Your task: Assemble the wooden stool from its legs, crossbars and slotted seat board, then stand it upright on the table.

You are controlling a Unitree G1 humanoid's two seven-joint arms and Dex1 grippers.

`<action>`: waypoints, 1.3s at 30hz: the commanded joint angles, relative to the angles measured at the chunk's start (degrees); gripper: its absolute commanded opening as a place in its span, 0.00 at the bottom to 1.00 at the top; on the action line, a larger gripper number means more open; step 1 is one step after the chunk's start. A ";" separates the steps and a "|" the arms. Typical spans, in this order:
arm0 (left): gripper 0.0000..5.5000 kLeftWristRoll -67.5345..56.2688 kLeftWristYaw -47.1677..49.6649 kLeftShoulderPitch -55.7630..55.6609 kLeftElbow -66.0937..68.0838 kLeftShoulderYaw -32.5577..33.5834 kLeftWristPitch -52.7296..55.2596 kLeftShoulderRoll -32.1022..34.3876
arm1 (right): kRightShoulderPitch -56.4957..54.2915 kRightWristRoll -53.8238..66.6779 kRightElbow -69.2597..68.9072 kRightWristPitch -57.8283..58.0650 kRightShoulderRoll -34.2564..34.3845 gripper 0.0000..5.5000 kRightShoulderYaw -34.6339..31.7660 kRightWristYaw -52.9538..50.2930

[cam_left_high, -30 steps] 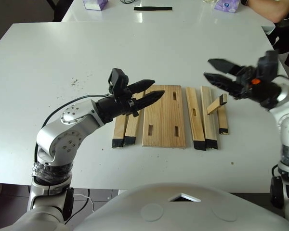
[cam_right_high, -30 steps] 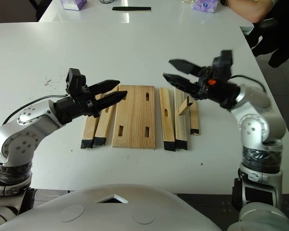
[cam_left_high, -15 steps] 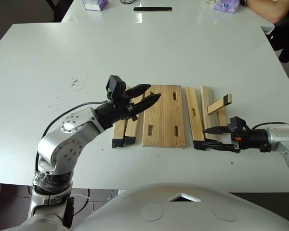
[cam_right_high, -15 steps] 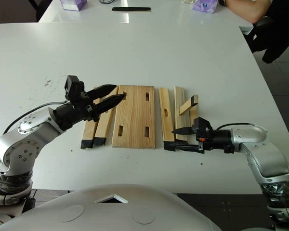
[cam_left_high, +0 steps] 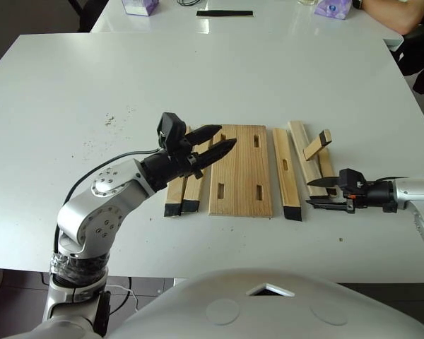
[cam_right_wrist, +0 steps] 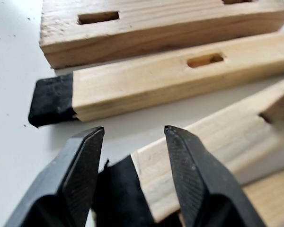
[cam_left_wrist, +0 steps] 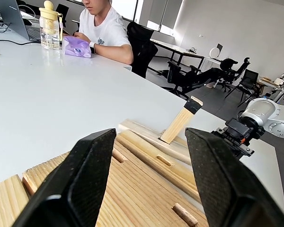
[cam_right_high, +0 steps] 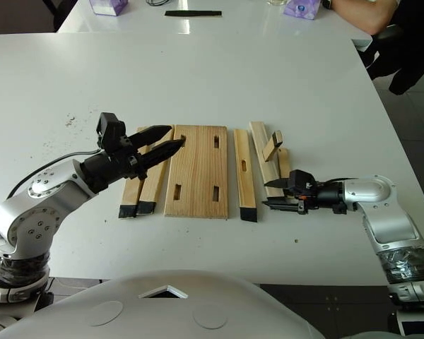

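The slotted seat board (cam_left_high: 240, 169) lies flat near the table's front. Two black-tipped legs (cam_left_high: 184, 185) lie side by side against its left edge. My left gripper (cam_left_high: 222, 139) hovers open over the board's left edge with nothing between its fingers (cam_left_wrist: 85, 184). Right of the board lies a slotted leg (cam_left_high: 285, 173). Beyond it a second leg (cam_left_high: 305, 161) lies slanted, carrying a short upright crossbar (cam_left_high: 317, 145). My right gripper (cam_left_high: 316, 192) is low on the table and open. Its fingers (cam_right_wrist: 80, 175) straddle that leg's black-capped near end (cam_right_wrist: 120, 189).
Another thin wooden piece (cam_left_high: 327, 166) lies just right of the slanted leg. Crumbs (cam_left_high: 109, 120) dot the table at the left. A second table behind holds a black strip (cam_left_high: 224, 13) and purple packs (cam_left_high: 140, 6). A person's arm rests at the far right.
My right arm came down from above the pieces to the table. It then shifted right, and the leg with the upright crossbar swung to a slant. The left gripper barely moved.
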 commanded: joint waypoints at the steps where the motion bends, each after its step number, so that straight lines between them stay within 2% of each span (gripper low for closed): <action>1: 0.50 0.90 0.82 0.41 -0.97 -0.26 -0.20 -0.23 | -1.68 0.51 -1.86 2.18 -0.01 0.43 -2.54 -2.37; 4: 0.50 1.03 1.15 0.84 -1.33 -0.27 -0.27 -0.38 | 0.10 1.65 -6.21 5.06 0.44 0.43 -6.01 -6.58; 8: 0.50 0.87 2.38 2.76 -2.66 0.49 -0.72 -0.87 | 7.79 4.43 -15.38 10.75 0.43 0.53 -11.01 -10.19; 11: 0.50 1.45 3.40 4.11 -3.18 -0.04 -1.27 -1.51 | 9.95 3.70 -18.16 14.31 2.17 0.59 -10.18 -13.95; 19: 0.50 2.52 4.19 4.37 -3.05 -0.86 -1.90 -2.37 | 7.20 2.86 -17.47 19.70 7.75 0.59 -7.98 -21.66; 27: 0.50 3.18 4.29 3.90 -2.40 -1.22 -2.27 -2.96 | 6.00 -0.47 -13.48 17.20 9.71 0.59 -5.86 -23.53; 34: 0.50 3.52 4.04 3.97 -1.99 -1.00 -2.67 -3.06 | 6.30 -1.06 -13.11 16.27 12.17 0.59 -5.36 -25.43; 39: 0.50 3.77 3.59 3.74 -1.46 -0.66 -2.89 -2.94 | 4.88 1.35 -14.07 17.09 13.99 0.59 -7.58 -26.56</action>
